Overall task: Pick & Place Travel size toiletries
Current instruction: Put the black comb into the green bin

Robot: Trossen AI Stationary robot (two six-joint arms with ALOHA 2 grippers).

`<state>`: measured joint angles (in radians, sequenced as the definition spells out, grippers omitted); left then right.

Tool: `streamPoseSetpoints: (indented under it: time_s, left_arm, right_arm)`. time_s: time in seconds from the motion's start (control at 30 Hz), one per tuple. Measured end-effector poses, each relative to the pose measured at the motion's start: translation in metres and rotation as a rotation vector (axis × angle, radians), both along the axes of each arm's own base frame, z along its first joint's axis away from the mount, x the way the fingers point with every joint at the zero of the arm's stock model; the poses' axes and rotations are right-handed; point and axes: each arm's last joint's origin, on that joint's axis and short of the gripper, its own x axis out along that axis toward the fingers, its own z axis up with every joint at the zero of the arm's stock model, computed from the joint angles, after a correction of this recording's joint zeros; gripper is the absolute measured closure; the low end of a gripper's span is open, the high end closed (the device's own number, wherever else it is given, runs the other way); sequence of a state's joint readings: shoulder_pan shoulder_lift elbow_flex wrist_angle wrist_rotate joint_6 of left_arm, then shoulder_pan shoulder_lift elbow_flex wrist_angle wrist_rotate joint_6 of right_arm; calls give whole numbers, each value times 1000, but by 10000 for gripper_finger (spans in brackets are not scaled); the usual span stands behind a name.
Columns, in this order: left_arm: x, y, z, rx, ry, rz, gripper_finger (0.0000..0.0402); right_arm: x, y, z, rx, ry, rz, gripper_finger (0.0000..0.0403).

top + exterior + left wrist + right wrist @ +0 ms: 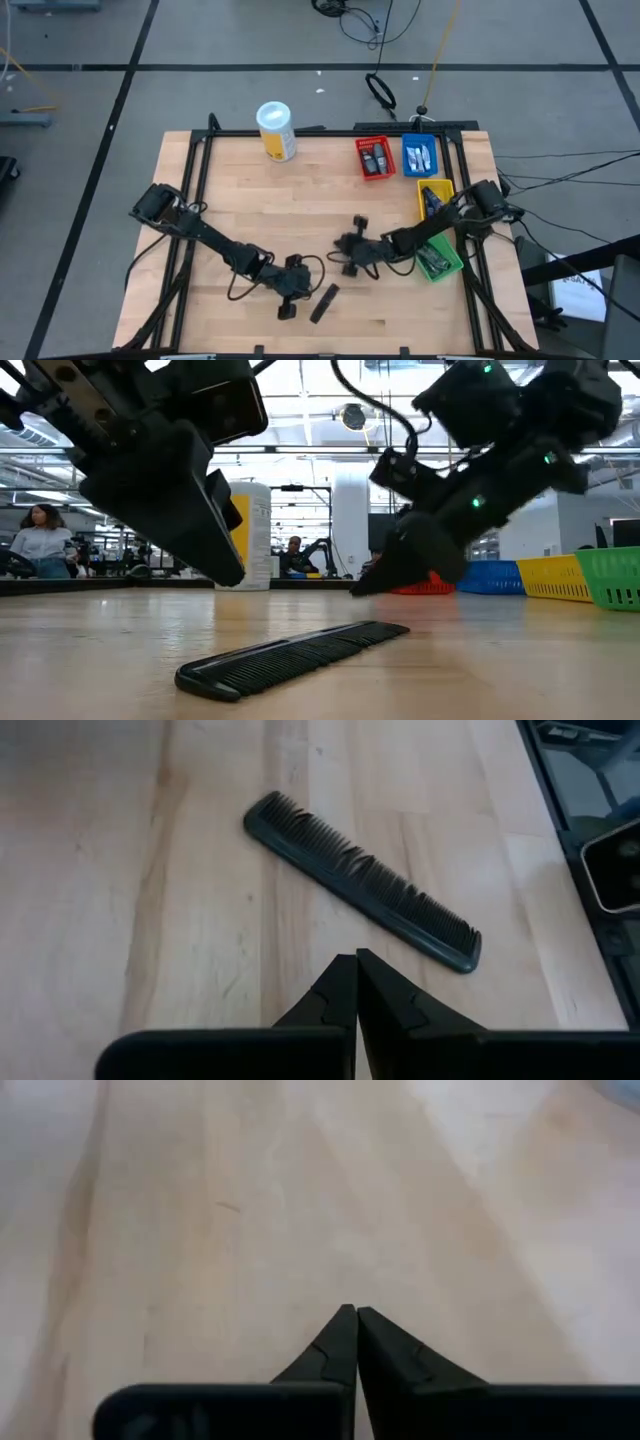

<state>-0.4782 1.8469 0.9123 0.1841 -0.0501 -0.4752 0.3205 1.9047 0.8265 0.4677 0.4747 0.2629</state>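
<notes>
A black comb (362,890) lies flat on the wooden table (300,200), near the front edge (323,302) and across the low view (295,656). My left gripper (355,960) is shut with nothing in it and hangs just short of the comb (292,303). My right gripper (356,1312) is also shut with nothing in it, low over bare wood at mid-table (342,244), and slants down in the low view (362,588). Small toiletries lie in the red bin (375,158), blue bin (420,155), yellow bin (436,196) and green bin (440,258).
A tall white canister with a yellow label (276,130) stands at the table's far edge. The four bins line the table's right side. The black frame rails (195,180) run along the left and right edges. People sit in the room beyond the table (40,535).
</notes>
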Motion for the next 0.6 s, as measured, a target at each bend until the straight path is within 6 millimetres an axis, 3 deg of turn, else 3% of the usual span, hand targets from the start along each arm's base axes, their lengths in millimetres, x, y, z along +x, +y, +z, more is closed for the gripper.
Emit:
streamPoseSetpoints:
  time_s: [0.1,0.27,0.4,0.6]
  left_arm:
    - [-1,-3,0,-17,3,-55,399]
    - [5,-13,-2,-65,-96,-152,400]
    - [26,-5,-12,-58,-194,-130,399]
    - [60,17,-31,-35,-187,-123,400]
  right_arm:
    - [-5,-2,13,-44,42,38,399]
    - [-19,18,34,87,99,289,399]
    - [-34,44,46,134,98,387,399]
    - [-59,82,58,174,78,468,399]
